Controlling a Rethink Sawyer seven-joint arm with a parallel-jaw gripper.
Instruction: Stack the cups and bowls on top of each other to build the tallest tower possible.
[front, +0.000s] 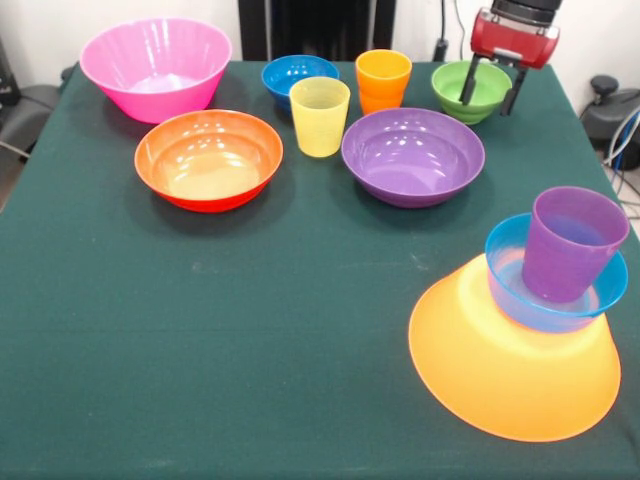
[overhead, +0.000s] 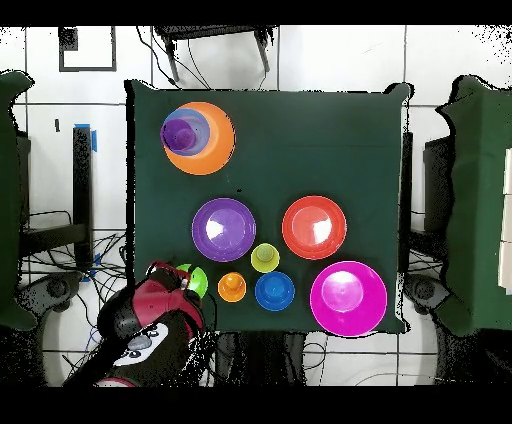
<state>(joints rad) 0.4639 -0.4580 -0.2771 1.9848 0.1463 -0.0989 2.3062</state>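
The tower stands at the front right of the front view: the big yellow-orange bowl (front: 515, 360) upside down, the light blue bowl (front: 510, 270) on it, the purple cup (front: 572, 243) in that bowl. It also shows in the overhead view (overhead: 215, 145). My gripper (front: 492, 88) is open at the green bowl (front: 455, 90), one finger (front: 468, 82) over the bowl and the other outside its right rim. The yellow cup (front: 319, 115) and orange cup (front: 383, 80) stand upright. The dark blue bowl (front: 298, 78), purple bowl (front: 412, 155), orange-red bowl (front: 208, 158) and pink bowl (front: 155, 65) sit apart.
The dark green table (front: 250, 330) carries everything. In the overhead view the arm (overhead: 150, 325) covers part of the green bowl (overhead: 196, 281). The orange cup (overhead: 232, 287) stands close beside it. Chairs and cables lie round the table's edges.
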